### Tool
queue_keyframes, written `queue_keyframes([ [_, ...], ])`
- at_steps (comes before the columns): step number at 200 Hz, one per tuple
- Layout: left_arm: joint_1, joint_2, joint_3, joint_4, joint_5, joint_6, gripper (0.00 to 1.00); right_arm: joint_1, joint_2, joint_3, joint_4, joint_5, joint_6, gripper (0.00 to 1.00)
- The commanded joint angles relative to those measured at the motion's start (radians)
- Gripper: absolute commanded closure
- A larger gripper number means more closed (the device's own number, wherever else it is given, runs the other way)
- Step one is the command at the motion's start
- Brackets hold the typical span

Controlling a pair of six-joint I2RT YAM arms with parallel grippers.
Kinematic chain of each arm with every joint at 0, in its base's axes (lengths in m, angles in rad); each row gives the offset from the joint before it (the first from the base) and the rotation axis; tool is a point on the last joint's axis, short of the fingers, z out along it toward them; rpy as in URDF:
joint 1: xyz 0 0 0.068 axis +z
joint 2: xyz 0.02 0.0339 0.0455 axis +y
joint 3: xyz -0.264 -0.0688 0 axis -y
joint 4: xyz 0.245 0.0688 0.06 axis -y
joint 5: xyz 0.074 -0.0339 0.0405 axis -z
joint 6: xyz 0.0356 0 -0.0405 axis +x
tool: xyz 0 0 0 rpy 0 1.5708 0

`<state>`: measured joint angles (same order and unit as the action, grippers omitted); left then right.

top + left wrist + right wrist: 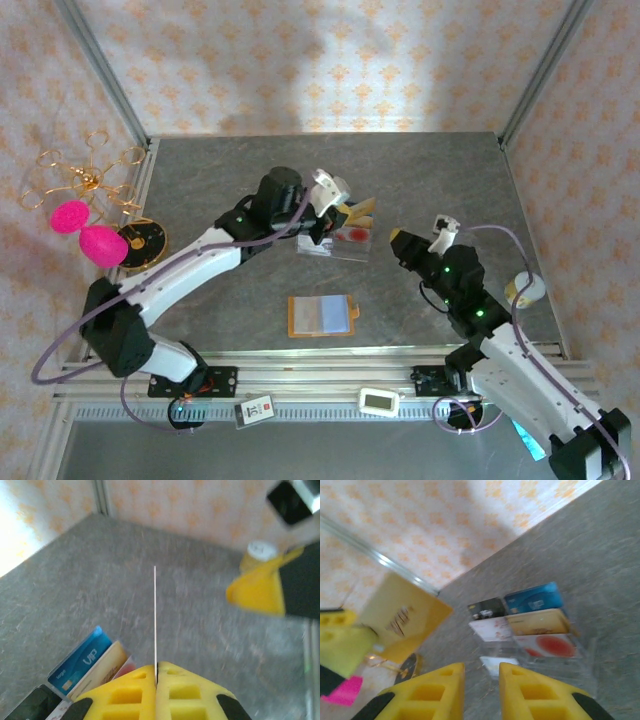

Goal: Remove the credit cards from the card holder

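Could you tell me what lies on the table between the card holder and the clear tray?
Nothing; in the top view the table between card holder and tray is bare.

Seen from above, my grey marbled counter [250, 180] carries a clear acrylic tray [345, 254] just past its middle, toward twelve o'clock. Out at nine o'clock, by the counter's edge, a gold wire ornament [90, 180] stands above a round pink shape [70, 215]. A second pink shape [103, 244] sits just below, overlapping a black disc with gold rings [145, 242]. At three o'clock a small yellow pot with a white lid [525, 290] sits near the edge. On the rail at six o'clock lie a white display unit [379, 401] and a tag with a red spot [258, 411]. Orange-patterned wallpaper [330, 60] stands behind it all.
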<state>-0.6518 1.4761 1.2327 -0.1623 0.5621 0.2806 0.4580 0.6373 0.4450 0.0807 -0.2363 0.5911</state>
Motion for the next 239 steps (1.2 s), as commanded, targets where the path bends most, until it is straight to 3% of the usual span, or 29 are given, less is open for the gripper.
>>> queue_keyframes([
  [1, 0.023, 0.077, 0.068, -0.199, 0.023, 0.294, 1.0, -0.068, -0.013, -0.026, -0.009, -0.031, 0.021, 0.76],
  [38, 0.086, 0.214, 0.157, -0.231, 0.088, 0.394, 1.0, -0.154, 0.032, -0.025, 0.02, -0.09, 0.037, 0.76],
  [136, 0.116, 0.399, 0.274, -0.198, 0.151, 0.501, 1.0, -0.171, 0.171, -0.003, 0.073, -0.091, 0.021, 0.77],
  [239, 0.122, 0.547, 0.495, -0.449, 0.143, 0.698, 1.0, -0.185, 0.203, 0.021, 0.071, -0.1, 0.003, 0.77],
])
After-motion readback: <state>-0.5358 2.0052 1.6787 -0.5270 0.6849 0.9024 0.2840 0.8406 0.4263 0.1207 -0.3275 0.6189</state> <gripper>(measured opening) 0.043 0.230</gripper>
